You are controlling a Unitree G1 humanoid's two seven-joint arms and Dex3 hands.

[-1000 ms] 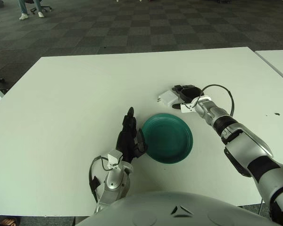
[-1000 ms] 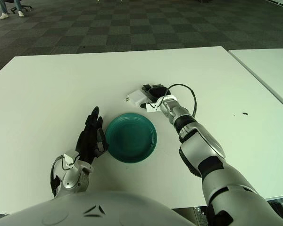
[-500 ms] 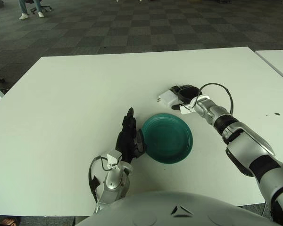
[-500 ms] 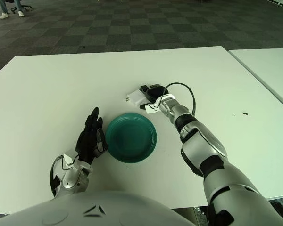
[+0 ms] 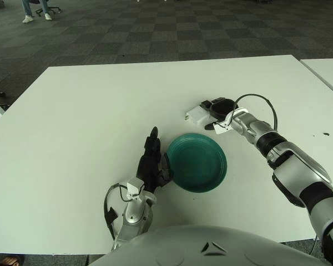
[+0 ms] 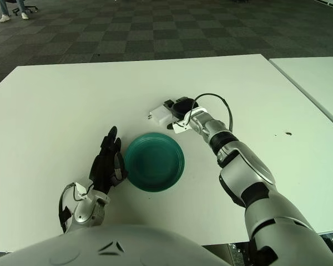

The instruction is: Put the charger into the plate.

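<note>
Charger (image 5: 196, 114) sits on the desk (image 5: 72, 122) just beyond the empty plate (image 5: 197, 162), right hand (image 5: 217, 107) open against it, grip unconfirmed, left hand (image 5: 152, 162) spread beside the plate, so lifting and placing remain.

White table (image 5: 83, 138) in the foreground; a second white table (image 5: 327, 69) stands just beside it at right. Beyond, dark checkered carpet (image 5: 155, 33) and an office chair's wheeled base (image 5: 47, 10).

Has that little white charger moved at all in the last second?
No. The charger sits at the same spot beyond the green plate, with the right hand at it.
</note>
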